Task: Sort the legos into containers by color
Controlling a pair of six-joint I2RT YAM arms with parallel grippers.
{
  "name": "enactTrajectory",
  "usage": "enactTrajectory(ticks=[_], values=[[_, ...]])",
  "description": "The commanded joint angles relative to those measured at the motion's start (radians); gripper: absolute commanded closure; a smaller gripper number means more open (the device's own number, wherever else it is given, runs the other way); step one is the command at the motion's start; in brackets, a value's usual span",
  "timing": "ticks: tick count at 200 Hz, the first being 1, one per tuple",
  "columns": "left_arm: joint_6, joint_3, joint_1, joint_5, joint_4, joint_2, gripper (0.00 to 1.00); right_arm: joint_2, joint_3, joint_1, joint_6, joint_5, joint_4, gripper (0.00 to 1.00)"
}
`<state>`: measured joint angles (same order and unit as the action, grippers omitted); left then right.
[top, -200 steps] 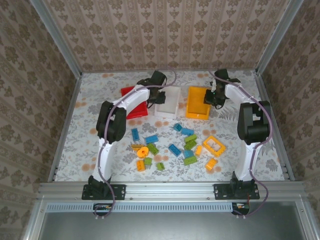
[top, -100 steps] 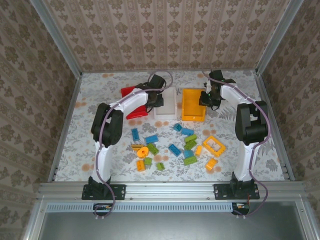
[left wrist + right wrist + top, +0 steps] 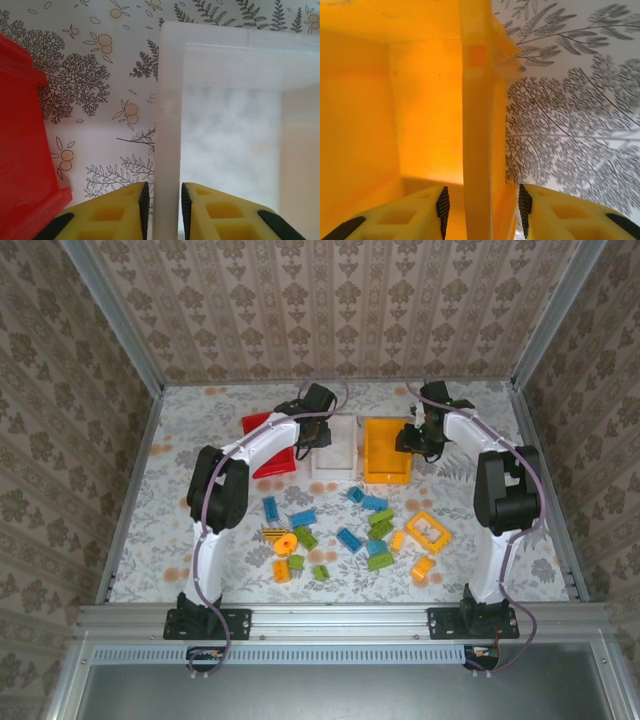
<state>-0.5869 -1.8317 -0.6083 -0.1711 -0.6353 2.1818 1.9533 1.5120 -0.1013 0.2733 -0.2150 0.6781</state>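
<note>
Three smooth, open rectangular plastic bins sit in a row at the far side of the table (image 3: 180, 530), whose cloth has a fern-and-fruit print: red bin (image 3: 268, 464), translucent white bin (image 3: 340, 448) and glossy orange bin (image 3: 385, 476). The studded legos (image 3: 349, 538), in blue, green and orange, lie scattered nearer the arm bases, none in a bin. The left gripper (image 3: 165, 200), opening, has the white bin's left wall between ribbed black pads. The right gripper (image 3: 482, 200) straddles the orange bin's right wall; I cannot tell whether it grips.
</note>
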Motion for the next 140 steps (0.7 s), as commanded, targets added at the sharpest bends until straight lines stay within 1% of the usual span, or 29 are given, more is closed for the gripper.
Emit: enactTrajectory(ticks=[1, 23, 32, 51, 68, 79, 82, 94, 114, 131, 140], values=[[-0.022, 0.001, -0.005, -0.029, -0.014, -0.054, 0.64, -0.143, -0.045, -0.001, 0.036, 0.058, -0.022, 0.54], [-0.020, 0.013, -0.022, -0.041, -0.004, -0.128, 0.49, -0.255, -0.100, -0.009, 0.075, 0.111, -0.017, 0.53], [-0.021, 0.025, -0.030, -0.045, 0.001, -0.166, 0.45, -0.305, -0.134, -0.021, 0.093, 0.138, -0.010, 0.53], [-0.021, 0.092, -0.049, -0.028, 0.043, -0.264, 0.39, -0.412, -0.215, -0.066, 0.144, 0.194, 0.004, 0.54], [-0.007, 0.160, -0.076, -0.001, 0.069, -0.358, 0.36, -0.503, -0.293, -0.134, 0.201, 0.242, 0.029, 0.56], [0.007, 0.208, -0.102, 0.010, 0.069, -0.421, 0.36, -0.555, -0.343, -0.193, 0.247, 0.274, 0.051, 0.57], [0.011, 0.224, -0.110, 0.014, 0.069, -0.440, 0.36, -0.594, -0.357, -0.212, 0.257, 0.283, 0.055, 0.58], [0.030, 0.300, -0.145, 0.025, 0.071, -0.519, 0.35, -0.667, -0.422, -0.292, 0.298, 0.317, 0.069, 0.58], [0.008, 0.456, -0.201, 0.040, 0.068, -0.668, 0.34, -0.772, -0.528, -0.428, 0.380, 0.359, 0.117, 0.58], [-0.027, 0.596, -0.267, 0.027, 0.061, -0.797, 0.32, -0.842, -0.610, -0.573, 0.507, 0.425, 0.185, 0.56], [-0.048, 0.666, -0.310, 0.019, 0.061, -0.856, 0.32, -0.873, -0.660, -0.651, 0.591, 0.437, 0.199, 0.55]])
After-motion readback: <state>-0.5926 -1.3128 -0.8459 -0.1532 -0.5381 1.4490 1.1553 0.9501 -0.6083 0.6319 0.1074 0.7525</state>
